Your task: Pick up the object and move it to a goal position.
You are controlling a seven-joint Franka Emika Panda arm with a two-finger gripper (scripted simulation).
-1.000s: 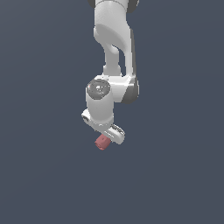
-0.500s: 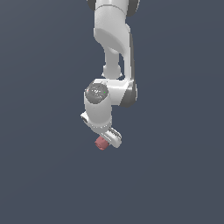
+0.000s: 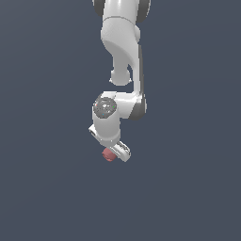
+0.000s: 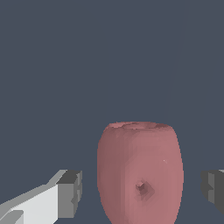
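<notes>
- From my exterior view the biggest thing is the white Panda arm [image 3: 123, 42], which comes down from the top edge, bends at a grey-capped joint, and ends in the wrist block. I place everything else relative to that wrist block.
- Behind and around the arm I see only a flat, dark slate-blue background [image 3: 42, 188]; I cannot tell whether it is a floor or a wall.
- Just under the wrist block sits the gripper [image 3: 114, 153], white, angled down and towards the exterior view's right.
- In the wrist view I see two grey finger pads [image 4: 70, 192], one on each side of the object, with a visible gap of background between each pad and the object's sides.
- So I read the jaws as spread, not pinching anything; the pads are apart from the object in that picture.
- The object [image 4: 139, 173] is a dull-red, barrel-like chunk, standing upright between the two pads, with a darker dimple low on the face turned to the wrist camera and a flat, paler top rim.
- In the exterior view the object [image 3: 108, 155] is a small red lump right below the wrist block, at the gripper's tip, on its side towards the exterior view's left.
- I cannot tell from either picture whether the object rests on any surface.
</notes>
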